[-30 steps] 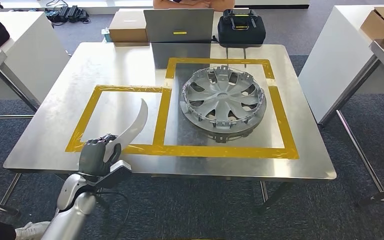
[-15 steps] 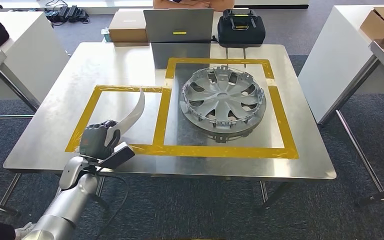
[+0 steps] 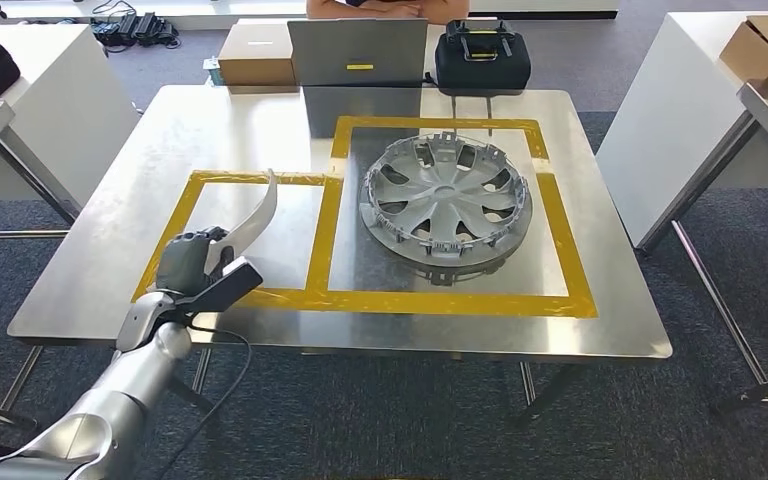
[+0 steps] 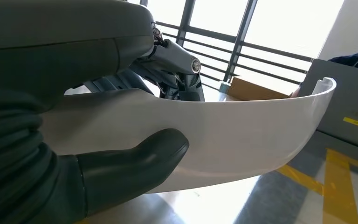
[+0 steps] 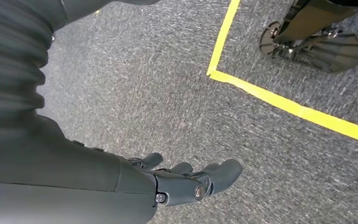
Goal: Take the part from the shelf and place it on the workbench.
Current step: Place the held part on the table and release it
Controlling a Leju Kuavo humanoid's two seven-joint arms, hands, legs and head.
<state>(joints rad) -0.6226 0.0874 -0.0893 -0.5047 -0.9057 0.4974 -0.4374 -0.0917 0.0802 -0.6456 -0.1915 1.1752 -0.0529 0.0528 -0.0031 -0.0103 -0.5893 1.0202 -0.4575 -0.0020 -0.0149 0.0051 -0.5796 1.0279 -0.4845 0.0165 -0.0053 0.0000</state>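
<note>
Gleaming steel workbench (image 3: 110, 200) stands on grey carpet (image 3: 720, 220).

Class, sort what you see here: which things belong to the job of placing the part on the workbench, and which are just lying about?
Belongs to the job:
white curved part
left hand, holding it
workbench
small yellow-taped square

Lying about:
wheel cover
laptop
black case
cardboard box
</note>
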